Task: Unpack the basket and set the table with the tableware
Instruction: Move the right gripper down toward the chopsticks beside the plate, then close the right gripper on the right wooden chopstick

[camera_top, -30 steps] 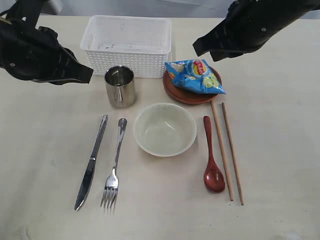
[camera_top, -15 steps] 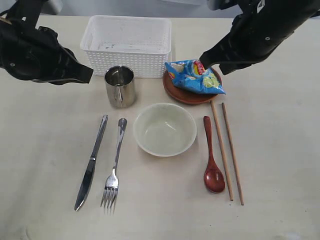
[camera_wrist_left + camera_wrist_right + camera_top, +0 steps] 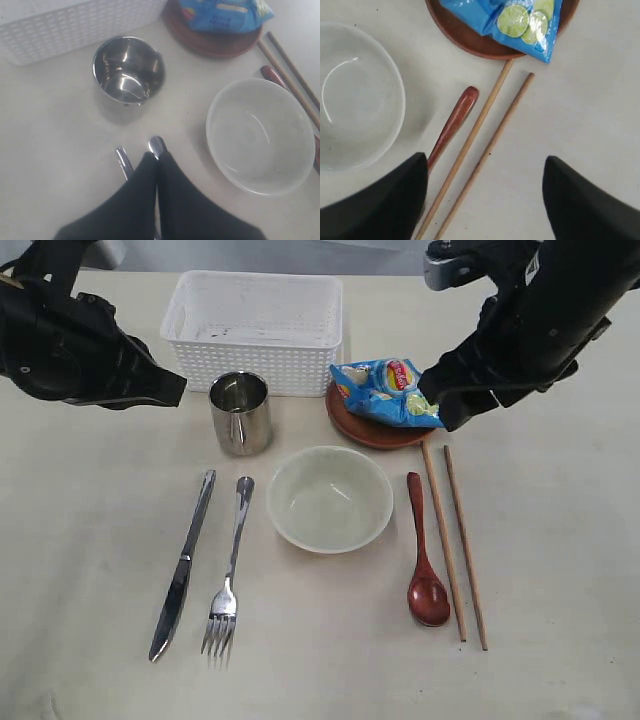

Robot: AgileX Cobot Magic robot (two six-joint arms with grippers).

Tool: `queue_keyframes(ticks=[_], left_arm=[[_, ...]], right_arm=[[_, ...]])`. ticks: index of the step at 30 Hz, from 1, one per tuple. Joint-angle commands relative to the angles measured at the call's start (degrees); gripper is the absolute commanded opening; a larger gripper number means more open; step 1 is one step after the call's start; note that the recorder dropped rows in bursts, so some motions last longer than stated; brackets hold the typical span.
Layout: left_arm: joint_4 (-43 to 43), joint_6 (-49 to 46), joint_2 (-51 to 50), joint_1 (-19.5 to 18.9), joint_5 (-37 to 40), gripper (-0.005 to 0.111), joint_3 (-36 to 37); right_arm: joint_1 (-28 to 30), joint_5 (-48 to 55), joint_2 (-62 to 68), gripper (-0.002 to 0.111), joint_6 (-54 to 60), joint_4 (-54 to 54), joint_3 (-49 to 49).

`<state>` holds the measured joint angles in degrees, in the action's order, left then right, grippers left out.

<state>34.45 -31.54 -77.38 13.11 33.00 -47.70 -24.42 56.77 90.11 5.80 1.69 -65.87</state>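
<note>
The white basket (image 3: 255, 325) stands empty at the back of the table (image 3: 560, 570). In front lie the steel cup (image 3: 240, 412), cream bowl (image 3: 329, 498), knife (image 3: 182, 565), fork (image 3: 230, 570), red spoon (image 3: 423, 555) and two chopsticks (image 3: 443, 540). The brown plate (image 3: 375, 430) carries a blue chip bag (image 3: 390, 392). My right gripper (image 3: 485, 170) is open and empty above the chopsticks (image 3: 485, 130), just beside the plate's edge (image 3: 465, 42). Left of the cup (image 3: 128, 67), my left gripper (image 3: 157, 155) is shut and empty, hovering over bare table.
The spoon handle (image 3: 455, 122) lies close to one right fingertip (image 3: 415, 172). The bowl (image 3: 355, 95) sits just left of it. Bare tabletop stretches right of the chopsticks and along the front edge.
The right arm has come down and toward the front, from beside the basket to the plate's right edge, and its jaws now stand apart. The left arm has not moved.
</note>
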Motion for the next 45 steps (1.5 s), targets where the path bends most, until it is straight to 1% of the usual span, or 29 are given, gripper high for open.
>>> queue_keyframes(ticks=[1,6,11,15,17,20,22,27,32,35,45], left_arm=[[0.22,0.34,0.49,0.29,-0.56,0.0,0.15],[0.22,0.34,0.49,0.29,-0.56,0.0,0.15],[0.22,0.34,0.49,0.29,-0.56,0.0,0.15],[0.22,0.34,0.49,0.29,-0.56,0.0,0.15],[0.22,0.34,0.49,0.29,-0.56,0.0,0.15],[0.22,0.34,0.49,0.29,-0.56,0.0,0.15],[0.22,0.34,0.49,0.29,-0.56,0.0,0.15],[0.22,0.34,0.49,0.29,-0.56,0.0,0.15],[0.22,0.34,0.49,0.29,-0.56,0.0,0.15],[0.22,0.34,0.49,0.29,-0.56,0.0,0.15],[0.22,0.34,0.49,0.29,-0.56,0.0,0.15]], right_arm=[[0.28,-0.24,-0.06,0.064,-3.9,-0.63,0.0],[0.28,-2.28,-0.06,0.064,-9.52,-2.72,2.14],[0.28,-11.65,-0.06,0.064,-15.23,-5.04,9.57],[0.28,-16.18,-0.06,0.063,-20.3,-7.84,14.13],[0.28,-17.12,-0.06,0.058,-22.81,-10.01,16.21],[0.28,-20.49,-0.06,0.047,-24.25,-12.08,18.75],[0.28,-23.17,0.11,0.045,-24.49,-11.86,19.85],[0.28,-23.81,3.71,0.045,-24.49,-10.74,20.0],[0.28,-25.47,10.61,0.045,-24.49,-9.6,20.0],[0.28,-26.86,11.12,0.045,-24.49,-9.18,20.0],[0.28,-26.29,10.42,0.045,-24.49,-8.06,18.85]])
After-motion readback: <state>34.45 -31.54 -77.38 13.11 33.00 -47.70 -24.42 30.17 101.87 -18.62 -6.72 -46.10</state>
